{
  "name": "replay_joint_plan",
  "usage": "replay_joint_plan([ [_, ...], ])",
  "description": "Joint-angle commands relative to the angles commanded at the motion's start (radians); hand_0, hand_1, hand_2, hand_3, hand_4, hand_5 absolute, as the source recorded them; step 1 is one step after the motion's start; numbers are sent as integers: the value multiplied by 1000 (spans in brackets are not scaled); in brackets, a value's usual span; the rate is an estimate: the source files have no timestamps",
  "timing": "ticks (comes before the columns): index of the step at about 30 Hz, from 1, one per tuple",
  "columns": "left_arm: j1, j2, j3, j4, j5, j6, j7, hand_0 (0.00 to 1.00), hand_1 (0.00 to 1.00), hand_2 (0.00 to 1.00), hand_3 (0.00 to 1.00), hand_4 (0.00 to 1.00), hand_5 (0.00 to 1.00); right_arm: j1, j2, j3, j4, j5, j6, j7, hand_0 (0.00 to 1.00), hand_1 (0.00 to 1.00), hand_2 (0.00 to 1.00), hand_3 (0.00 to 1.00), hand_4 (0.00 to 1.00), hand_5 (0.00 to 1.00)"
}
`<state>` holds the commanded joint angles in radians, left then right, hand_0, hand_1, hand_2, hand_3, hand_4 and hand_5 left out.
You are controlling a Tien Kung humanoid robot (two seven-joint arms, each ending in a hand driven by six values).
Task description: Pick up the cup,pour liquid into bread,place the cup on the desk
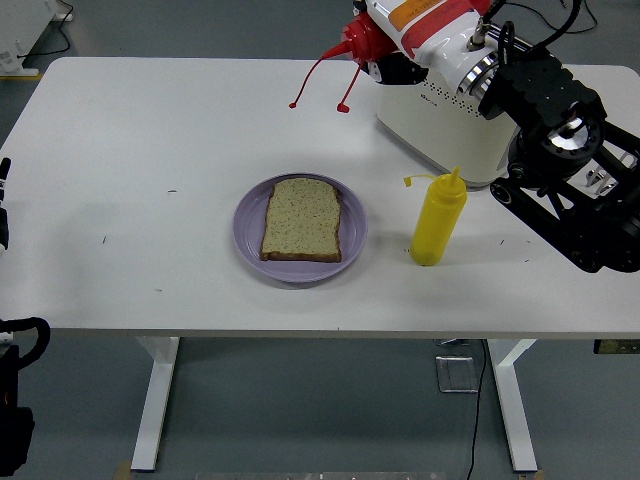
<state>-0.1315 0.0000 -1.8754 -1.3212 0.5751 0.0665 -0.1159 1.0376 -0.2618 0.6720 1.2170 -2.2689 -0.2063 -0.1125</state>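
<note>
No cup shows; a red squeeze bottle (362, 38) is in my right hand (390, 66), held high at the back of the table and tipped with its nozzle to the left. Its red cap hangs loose on a tether (344, 104). The hand is shut on the bottle and mostly hidden by the white forearm (425, 25). A slice of bread (302, 219) lies flat on a purple plate (250, 235) in the table's middle, well in front of and below the bottle. My left arm (4, 205) rests at the left edge.
A yellow squeeze bottle (438, 220) stands upright right of the plate, its cap open. A white toaster (450, 125) stands behind it at the back right. The black right arm joints (565, 160) hang over the table's right side.
</note>
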Motion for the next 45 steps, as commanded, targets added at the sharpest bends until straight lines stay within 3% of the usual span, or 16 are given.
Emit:
replay_joint_plan([
  [7,-1,0,1,0,0,0,0,779,729,728,681,559,998,-13,11,-103,-35,0,8,2,2,62,222,314,656,324],
  [16,-3,0,-4,0,0,0,0,779,729,730,681,559,998,13,-8,28,-18,0,-11,-5,2,63,223,315,653,325],
  [24,-6,0,-4,0,0,0,0,780,731,730,681,559,998,1,13,-138,-46,0,28,-14,2,64,223,315,649,327],
  [28,-7,0,-4,0,0,0,0,782,734,731,682,559,998,-4,20,-124,-41,0,25,-15,2,65,223,316,647,326],
  [33,-6,0,-7,0,-1,1,-1,783,735,733,685,559,998,-13,11,1,6,60,-8,-11,2,64,223,316,645,328],
  [38,-7,0,-6,0,-1,1,-1,783,736,733,685,559,998,-55,14,170,76,263,24,12,14,72,230,319,643,328],
  [39,-7,0,-5,0,-1,1,-1,783,736,733,685,559,998,-68,16,211,83,308,48,15,14,72,230,319,643,328],
  [43,-7,0,-3,0,-1,1,0,784,736,732,686,561,998,-109,16,366,80,471,100,-25,14,71,230,322,638,330],
  [45,-6,0,-3,0,-1,1,0,784,736,732,686,561,998,-139,13,455,68,562,94,-63,14,71,230,322,638,330],
])
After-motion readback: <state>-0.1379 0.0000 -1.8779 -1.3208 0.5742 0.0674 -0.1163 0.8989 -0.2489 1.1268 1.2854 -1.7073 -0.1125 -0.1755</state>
